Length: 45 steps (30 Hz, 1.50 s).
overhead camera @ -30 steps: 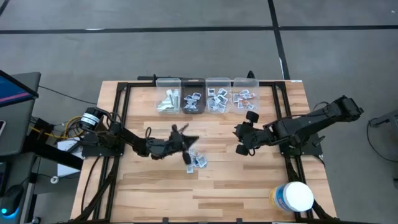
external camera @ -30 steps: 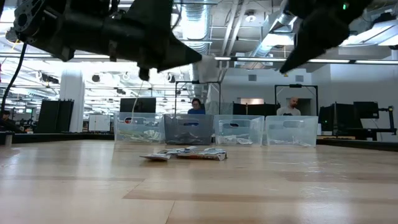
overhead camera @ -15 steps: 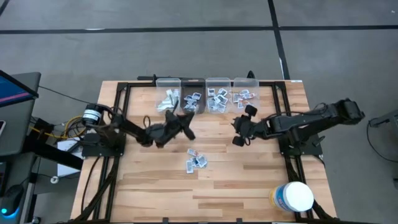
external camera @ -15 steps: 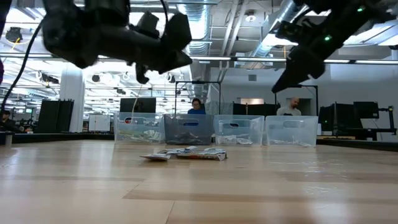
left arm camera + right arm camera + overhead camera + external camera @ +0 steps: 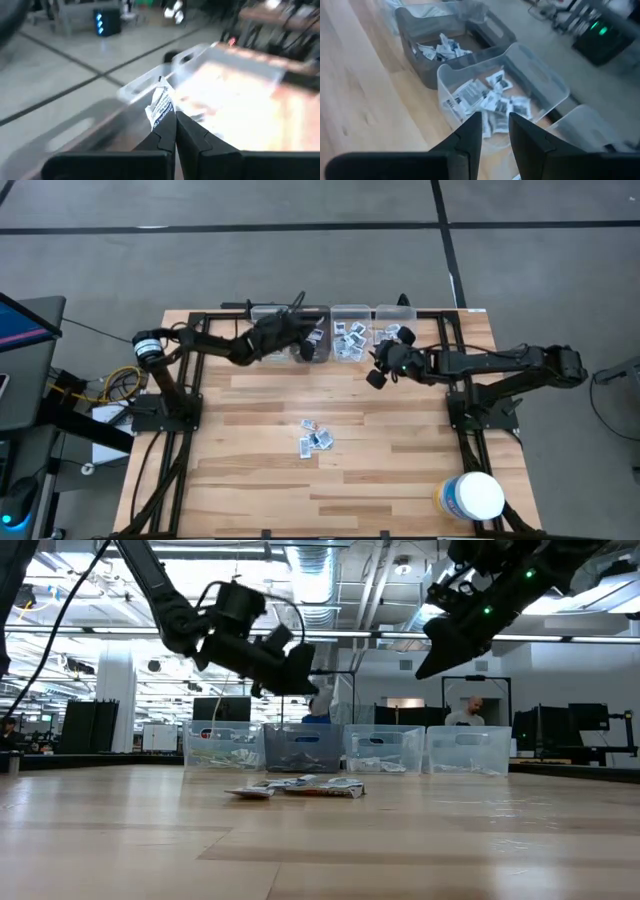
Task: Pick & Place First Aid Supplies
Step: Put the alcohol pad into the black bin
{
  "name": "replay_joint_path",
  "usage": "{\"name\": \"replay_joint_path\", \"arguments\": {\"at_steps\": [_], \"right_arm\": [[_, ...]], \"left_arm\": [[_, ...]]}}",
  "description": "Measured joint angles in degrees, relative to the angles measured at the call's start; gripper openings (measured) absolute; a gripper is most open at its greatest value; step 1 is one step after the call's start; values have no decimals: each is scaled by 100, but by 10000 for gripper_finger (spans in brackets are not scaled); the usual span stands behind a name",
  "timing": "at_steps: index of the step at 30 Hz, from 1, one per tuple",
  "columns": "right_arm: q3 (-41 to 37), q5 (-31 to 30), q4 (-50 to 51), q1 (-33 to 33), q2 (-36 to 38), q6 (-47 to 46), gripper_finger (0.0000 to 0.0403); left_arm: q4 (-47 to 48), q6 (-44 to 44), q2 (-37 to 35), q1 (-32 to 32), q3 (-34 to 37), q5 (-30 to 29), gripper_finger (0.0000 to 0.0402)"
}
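Several small white-grey packets (image 5: 315, 438) lie in a loose pile on the table's middle, also seen in the low view as the packets (image 5: 300, 787). My left gripper (image 5: 303, 343) hangs over the left two bins at the far edge, shut on one white printed packet (image 5: 160, 104). My right gripper (image 5: 377, 373) hovers just on the near side of the third bin (image 5: 348, 340), fingers slightly apart, with nothing between them in the right wrist view (image 5: 495, 132). More packets lie inside the clear bin (image 5: 492, 102). My left gripper pinches the printed packet by its lower end (image 5: 161, 117) between its two shut fingertips. The rest of the packet stands up past the tips, lifted clear above the bins.
Four small bins stand in a row along the far edge: a clear one (image 5: 270, 315), a dark grey one (image 5: 445, 32) and two more clear ones (image 5: 393, 332). A large white tub with a yellow label (image 5: 470, 498) stands at the near right corner. Bare wood surrounds the pile.
My left gripper has swung from over the pile in the table's middle to the far edge over the bins, carrying one packet. My right gripper has moved toward the far edge and slightly left, up to the bins. The pile has stayed put.
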<state>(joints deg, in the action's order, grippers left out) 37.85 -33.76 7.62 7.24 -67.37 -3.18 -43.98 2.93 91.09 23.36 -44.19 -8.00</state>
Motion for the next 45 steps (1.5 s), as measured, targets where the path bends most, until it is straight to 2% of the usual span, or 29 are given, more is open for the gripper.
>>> {"name": "replay_joint_path", "arguments": {"at_steps": [2,7,9,12,14,21,29,36,45], "right_arm": [[0,142,66,54,0,-205,91],[0,212,170,90,-49,-709,91],[0,217,156,119,-48,-847,91],[0,216,156,159,-48,-1020,91],[0,217,140,180,-47,-1039,91],[0,241,-33,199,-48,-1043,91],[0,290,-49,33,-46,-1418,91],[0,525,74,-395,-46,-1493,91],[0,516,404,-1049,-44,-1974,91]], "left_arm": [[312,-291,0,240,-81,58,8],[383,-896,0,607,-84,142,8],[403,-902,0,738,-84,607,8],[406,-908,0,902,-84,1740,8],[411,-911,0,960,-84,2145,8],[426,-1312,0,962,-84,2176,17],[618,-1312,2,905,-84,2178,77],[627,-1434,2,355,-84,2419,92],[778,-1963,2,-993,-84,2416,90]]}}
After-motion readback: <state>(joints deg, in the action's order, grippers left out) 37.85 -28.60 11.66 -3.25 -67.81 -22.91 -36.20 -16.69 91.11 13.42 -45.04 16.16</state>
